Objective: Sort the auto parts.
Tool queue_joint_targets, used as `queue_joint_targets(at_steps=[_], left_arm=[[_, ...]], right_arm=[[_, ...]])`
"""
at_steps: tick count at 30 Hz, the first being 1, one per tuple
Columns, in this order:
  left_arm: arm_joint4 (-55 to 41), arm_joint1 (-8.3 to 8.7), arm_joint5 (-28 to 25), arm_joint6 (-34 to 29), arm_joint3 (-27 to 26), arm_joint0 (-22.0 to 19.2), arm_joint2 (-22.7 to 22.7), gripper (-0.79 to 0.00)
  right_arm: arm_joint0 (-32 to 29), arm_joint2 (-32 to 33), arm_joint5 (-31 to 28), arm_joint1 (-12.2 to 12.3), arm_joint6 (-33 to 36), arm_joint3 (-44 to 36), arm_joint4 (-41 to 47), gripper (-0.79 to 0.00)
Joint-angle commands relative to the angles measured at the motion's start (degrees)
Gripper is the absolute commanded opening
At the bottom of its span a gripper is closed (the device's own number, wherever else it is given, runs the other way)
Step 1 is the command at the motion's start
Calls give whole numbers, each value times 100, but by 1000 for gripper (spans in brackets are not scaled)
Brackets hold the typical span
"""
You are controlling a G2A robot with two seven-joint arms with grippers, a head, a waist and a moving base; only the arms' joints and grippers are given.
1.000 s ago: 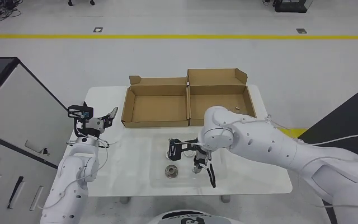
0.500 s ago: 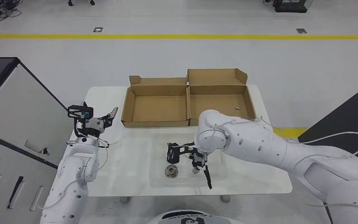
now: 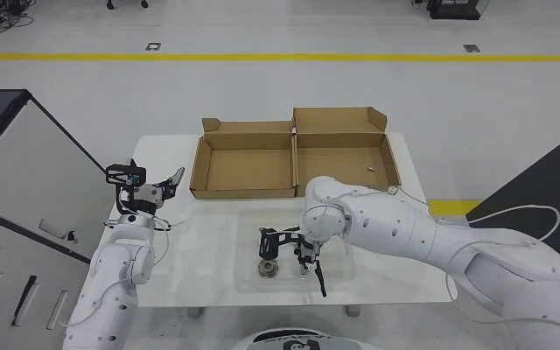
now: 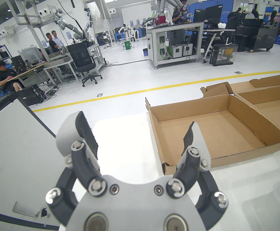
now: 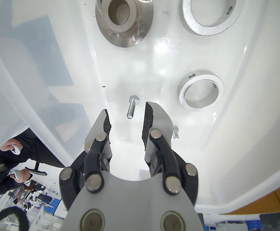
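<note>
My right gripper (image 5: 127, 110) hangs open in the white tray (image 5: 164, 54), its fingers on either side of a small steel bolt (image 5: 132, 106) lying on the tray floor, apart from it. Beyond the bolt lie a steel flange (image 5: 124, 20) and two aluminium rings (image 5: 201, 89) (image 5: 209, 15). A second small bolt (image 5: 175, 132) lies beside one finger. In the top view the right gripper (image 3: 306, 260) is just right of the flange (image 3: 268, 268). My left gripper (image 4: 135, 122) is open and holds nothing, raised at the table's left side (image 3: 162, 188).
Two open cardboard boxes (image 3: 243, 162) (image 3: 341, 153) stand side by side at the back of the table; the right one holds a small part (image 3: 372, 171). The left box (image 4: 207, 131) lies just right of the left gripper. The tray (image 3: 249, 232) sits near the front edge.
The right arm has lowered its gripper closer to the tray floor. The left arm has not moved.
</note>
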Motion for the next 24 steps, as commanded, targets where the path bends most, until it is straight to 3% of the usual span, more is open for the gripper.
queue_joint_targets(at_steps=[1, 14, 16, 19, 24], left_arm=[[0, 0, 0, 0, 0, 0, 0, 0], [0, 0, 0, 0, 0, 0, 0, 0], [0, 0, 0, 0, 0, 0, 0, 0], [0, 0, 0, 0, 0, 0, 0, 0], [0, 0, 0, 0, 0, 0, 0, 0]], right_arm=[[-20, 0, -4, -24, -4, 41, -23, -437], [-127, 0, -28, -163, -28, 369, -156, -496], [-141, 0, 0, -190, 0, 419, -203, -563], [-147, 0, 20, -226, 20, 472, -220, -785], [-101, 90, 47, -240, 44, 532, -14, -785]])
